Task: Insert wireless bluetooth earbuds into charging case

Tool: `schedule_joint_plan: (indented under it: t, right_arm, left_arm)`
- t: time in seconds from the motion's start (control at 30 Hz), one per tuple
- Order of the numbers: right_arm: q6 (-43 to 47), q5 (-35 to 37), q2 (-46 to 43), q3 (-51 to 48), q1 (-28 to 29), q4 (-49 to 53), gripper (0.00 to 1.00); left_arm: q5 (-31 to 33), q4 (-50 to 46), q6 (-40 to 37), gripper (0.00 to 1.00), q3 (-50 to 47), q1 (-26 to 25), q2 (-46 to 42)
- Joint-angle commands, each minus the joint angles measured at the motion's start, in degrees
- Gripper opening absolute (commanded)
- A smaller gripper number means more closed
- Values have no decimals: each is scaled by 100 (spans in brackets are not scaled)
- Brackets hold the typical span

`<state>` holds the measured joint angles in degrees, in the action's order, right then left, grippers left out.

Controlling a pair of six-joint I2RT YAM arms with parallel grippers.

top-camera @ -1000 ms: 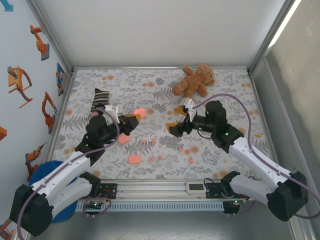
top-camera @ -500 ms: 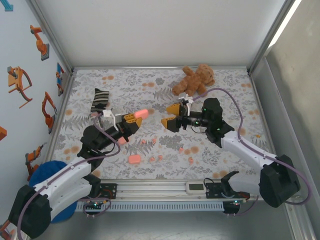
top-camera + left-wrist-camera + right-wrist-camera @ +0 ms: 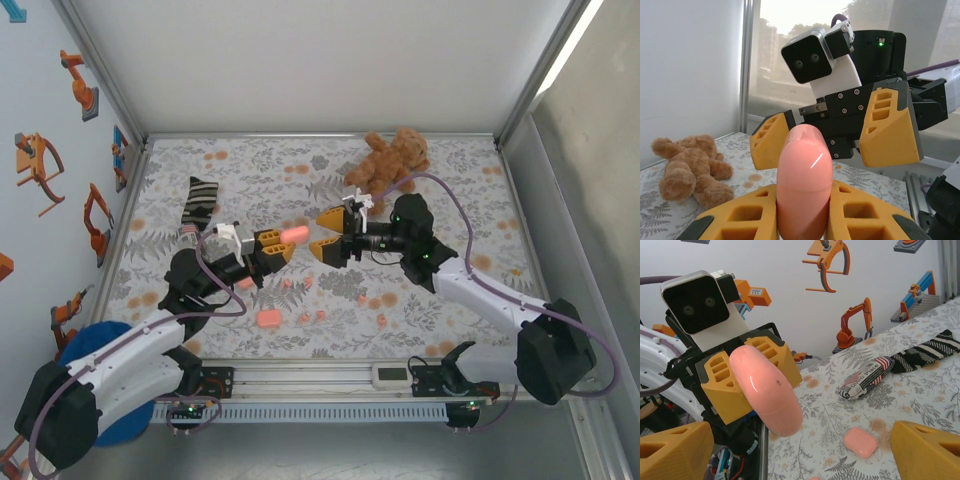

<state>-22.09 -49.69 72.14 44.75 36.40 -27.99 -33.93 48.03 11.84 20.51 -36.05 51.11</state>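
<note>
**STATUS: CHARGING CASE HELD ABOVE THE CLOTH, ARMS FACING EACH OTHER**

**Left end effector.** In the top view the left gripper [image 3: 277,243] sits just left of frame centre. Its jaws are clamped on a pink charging case [image 3: 294,232]. The case projects past the fingertips toward the right arm. In the left wrist view the case stands upright at lower centre, pinched between the two orange fingers [image 3: 742,215]. It reads as one smooth, rounded body.

**Right end effector.** The right gripper [image 3: 322,233] sits at frame centre and points left, toward the case. Its jaws are spread wide and carry nothing. The fingertips are near the tip of the case and apart from it.

**Task items.** The earbuds [image 3: 305,318] lie loose on the floral cloth [image 3: 450,190] in the lower centre of the top view, below both grippers. They are small salmon-pink nubs, scattered and apart from one another. A second pink case [image 3: 268,319] rests flat on the cloth just left of them.

**Other items.** A teddy bear [image 3: 390,160] lies in the upper centre of the top view. A striped sock [image 3: 198,203] lies at the left.
</note>
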Motion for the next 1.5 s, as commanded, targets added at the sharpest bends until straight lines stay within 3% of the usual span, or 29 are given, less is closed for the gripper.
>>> schedule_joint_plan:
  t: [0.0,0.23,1.47]
  right_arm:
    - [281,136,68,252,100,145,90]
    - [278,331,186,319,131,66,86]
    - [282,680,32,358,130,-22,85]
  left_arm:
    - [-168,202,-166,0,208,-43,19]
    - [-172,182,-194,0,185,-62,-39]
    - [-140,-69,-366,0,111,-107,-180]
